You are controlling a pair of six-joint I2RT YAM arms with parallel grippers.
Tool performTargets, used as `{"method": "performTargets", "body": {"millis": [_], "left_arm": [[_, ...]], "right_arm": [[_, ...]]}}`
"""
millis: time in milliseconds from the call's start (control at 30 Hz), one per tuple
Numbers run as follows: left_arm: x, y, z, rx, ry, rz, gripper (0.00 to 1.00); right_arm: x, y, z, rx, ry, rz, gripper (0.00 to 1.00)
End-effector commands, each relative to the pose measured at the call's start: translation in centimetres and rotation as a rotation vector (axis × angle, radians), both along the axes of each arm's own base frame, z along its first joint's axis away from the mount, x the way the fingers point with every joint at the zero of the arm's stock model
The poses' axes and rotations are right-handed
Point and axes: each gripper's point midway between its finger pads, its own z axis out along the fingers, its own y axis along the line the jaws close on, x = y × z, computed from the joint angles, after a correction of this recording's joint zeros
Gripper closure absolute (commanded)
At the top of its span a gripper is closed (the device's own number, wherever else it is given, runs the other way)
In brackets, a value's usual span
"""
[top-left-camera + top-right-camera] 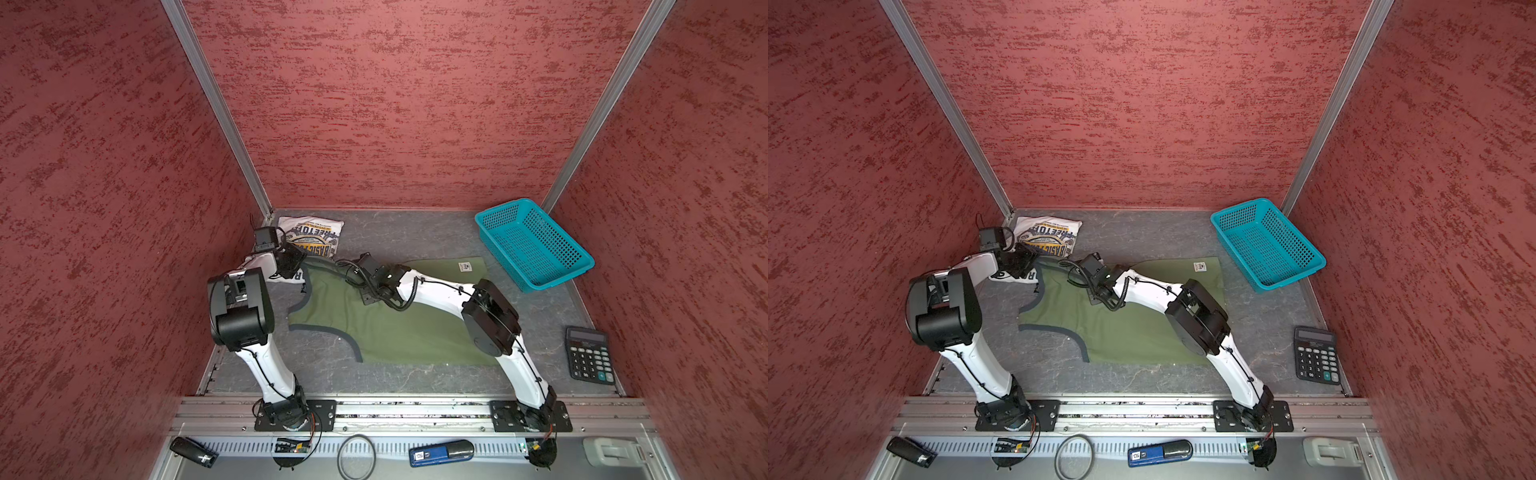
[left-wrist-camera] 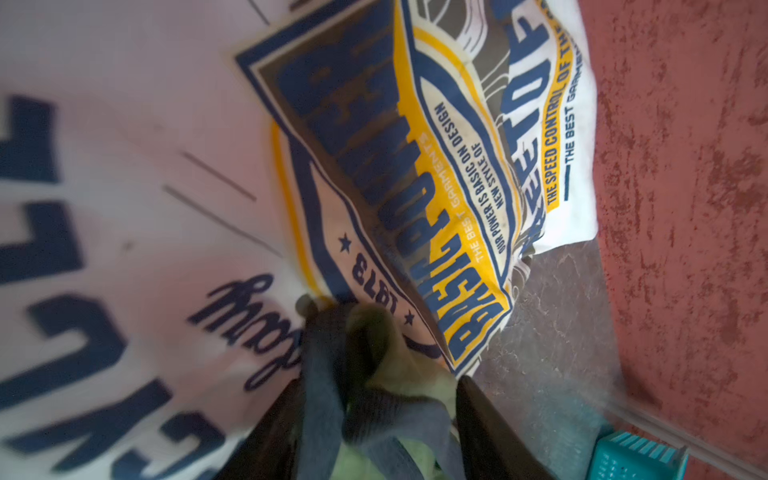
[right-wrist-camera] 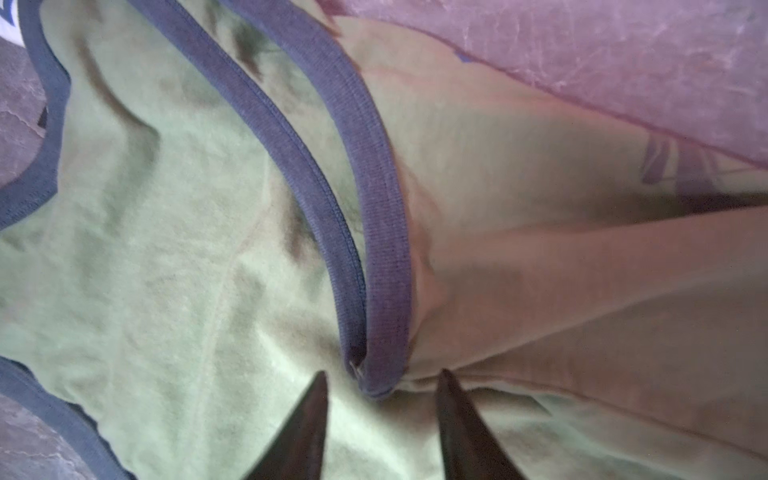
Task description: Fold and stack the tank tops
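An olive green tank top (image 1: pixel 395 328) (image 1: pixel 1125 332) lies spread flat across the middle of the table, its dark-trimmed straps pointing left. A folded white tank top (image 1: pixel 309 237) (image 1: pixel 1046 237) with a navy-yellow print lies in the back left corner. My left gripper (image 1: pixel 289 264) (image 2: pixel 380 380) hangs over the white top's near edge, open, with a bunched olive strap (image 2: pixel 374 353) lying loose between its fingers. My right gripper (image 1: pixel 353 270) (image 3: pixel 383 373) is low over the olive cloth (image 3: pixel 166 249), open, with the end of a dark trim loop (image 3: pixel 374 291) just beyond its fingertips.
A teal mesh basket (image 1: pixel 503 208) (image 1: pixel 1241 207) stands at the back right. A black calculator (image 1: pixel 590 353) lies near the right edge. Red walls close in the back and both sides. A blue stapler (image 1: pixel 440 453) lies on the front rail.
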Motion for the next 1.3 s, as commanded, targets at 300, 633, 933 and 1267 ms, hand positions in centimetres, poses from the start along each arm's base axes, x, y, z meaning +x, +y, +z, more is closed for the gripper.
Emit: {"method": "performTargets", "body": {"millis": [300,633,933,1267], "left_arm": [[-11.1,-4.6,6.7,0.086,0.01,-0.045,0.2],[-24.6,-14.7,3.8,0.21,0.207,-0.391,0.25],[-32.3,-20.7,-1.9,0.166,0.273,-0.498,0.41],[-32.1,-23.5,-4.0,0.153,0.191,-0.509,0.49]], "right_arm": [[-5.0,-15.5,8.4,-0.036,-0.099,-0.218,0.39],[-14.3,-29.1,4.0,0.07,0.126,-0.657,0.39],[-18.5,-33.7,1.6,0.26,0.212,-0.903,0.41],[-21.1,-38.1,-0.7,0.232,0.197,-1.162,0.48]]}}
